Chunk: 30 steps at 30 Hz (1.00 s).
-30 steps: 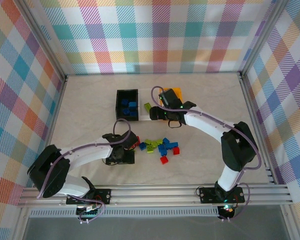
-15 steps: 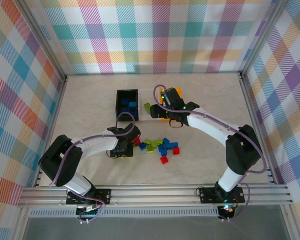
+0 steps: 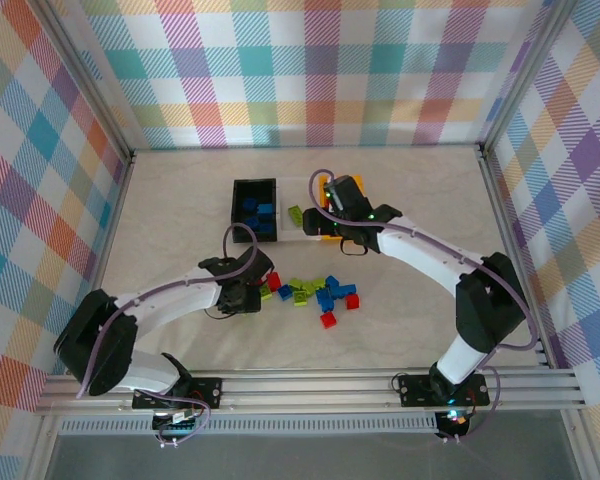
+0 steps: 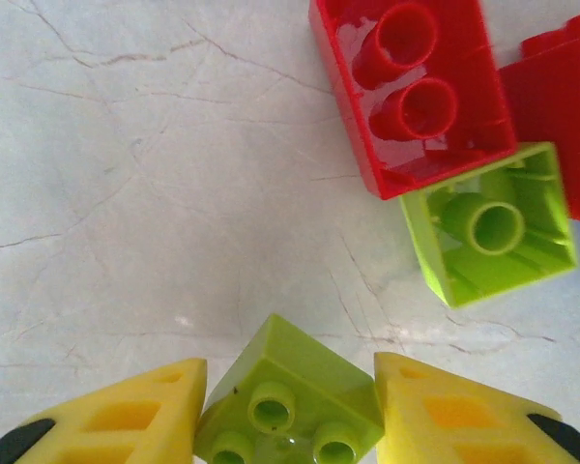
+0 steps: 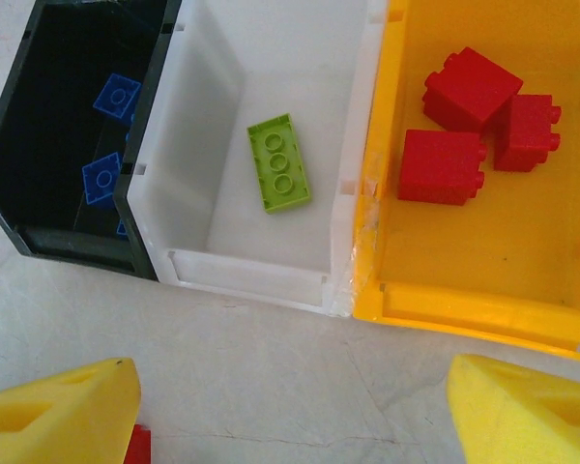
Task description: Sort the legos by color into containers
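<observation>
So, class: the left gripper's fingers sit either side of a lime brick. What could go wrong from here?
1. The lime brick sits cornerwise between the fingers of the left gripper, so it may twist or slip when lifted.
2. The red brick and second lime brick lie close by and might get nudged.

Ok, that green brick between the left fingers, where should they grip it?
From straight above, on two opposite flat side walls. The green brick lies studs up but turned cornerwise to the left gripper, so I'd twist the wrist to square up first.
</observation>
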Available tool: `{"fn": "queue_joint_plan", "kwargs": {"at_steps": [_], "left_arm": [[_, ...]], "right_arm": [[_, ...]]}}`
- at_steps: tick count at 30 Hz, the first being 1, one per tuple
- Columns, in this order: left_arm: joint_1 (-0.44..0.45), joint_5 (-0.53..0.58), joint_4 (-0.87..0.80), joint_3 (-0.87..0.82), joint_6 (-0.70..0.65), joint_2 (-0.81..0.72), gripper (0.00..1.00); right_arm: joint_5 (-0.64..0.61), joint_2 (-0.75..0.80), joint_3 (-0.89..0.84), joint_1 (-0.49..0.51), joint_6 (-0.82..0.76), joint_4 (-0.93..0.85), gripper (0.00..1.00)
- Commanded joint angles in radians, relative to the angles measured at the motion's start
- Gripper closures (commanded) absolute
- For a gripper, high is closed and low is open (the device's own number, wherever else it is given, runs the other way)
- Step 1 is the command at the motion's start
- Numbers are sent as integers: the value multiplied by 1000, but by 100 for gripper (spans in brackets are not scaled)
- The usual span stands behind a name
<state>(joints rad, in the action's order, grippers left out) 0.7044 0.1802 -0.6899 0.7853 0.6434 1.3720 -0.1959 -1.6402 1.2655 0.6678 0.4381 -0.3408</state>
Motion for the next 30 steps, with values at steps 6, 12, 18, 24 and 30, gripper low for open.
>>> {"fn": "queue_joint_plan", "kwargs": {"at_steps": [6,12,18,24,30], "left_arm": [[-24,50,-65,305,-40,53,60],[-58,67,-31,673,-122,358,60],[-91,97,-121,1059,-167,686,61],[-117,122,-245,1354,-179,914,60],[-114,74,-256,1423,-171,941,29]], "right_arm": [[-22,141,-135,-7,34,8,17],[-28,214,-231,-6,47,0,16],[-16,247,-282,-7,53,-3,16],[14,255,-307,-7,65,0,16],[42,261,-313,-7,54,-25,15]]}}
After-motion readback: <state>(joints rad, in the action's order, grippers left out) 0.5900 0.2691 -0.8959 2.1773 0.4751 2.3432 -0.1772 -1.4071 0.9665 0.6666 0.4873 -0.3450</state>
